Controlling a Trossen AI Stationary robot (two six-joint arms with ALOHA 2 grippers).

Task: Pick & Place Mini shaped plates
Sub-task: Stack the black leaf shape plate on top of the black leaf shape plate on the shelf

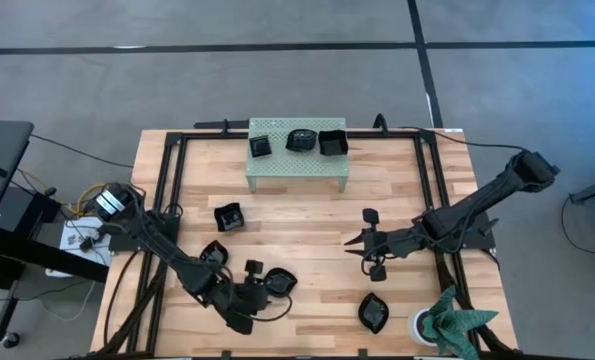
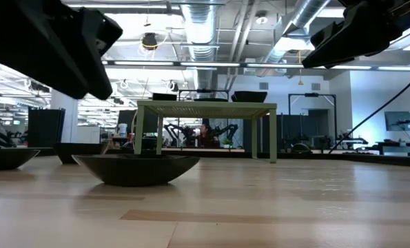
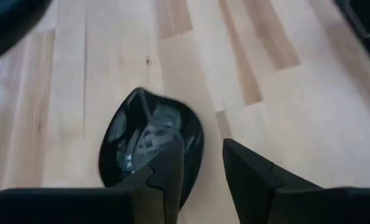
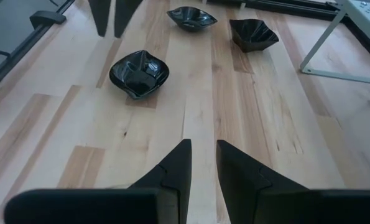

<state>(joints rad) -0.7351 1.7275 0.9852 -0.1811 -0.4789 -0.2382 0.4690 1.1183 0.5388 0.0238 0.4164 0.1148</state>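
On the wooden table [image 1: 297, 215], a glossy black plate [image 3: 148, 144] just beside the left gripper's [image 3: 203, 174] spread, empty fingers.

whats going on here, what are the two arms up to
A two-arm robot is sorting small glossy black plates on a wooden table. Three plates already sit on the pale green stand, and four more lie on the table. The left gripper is low at the near-left, fingers open, one finger over the rim of a wavy-edged plate, not yet gripping it. The right gripper hovers empty over bare wood, fingers slightly apart.
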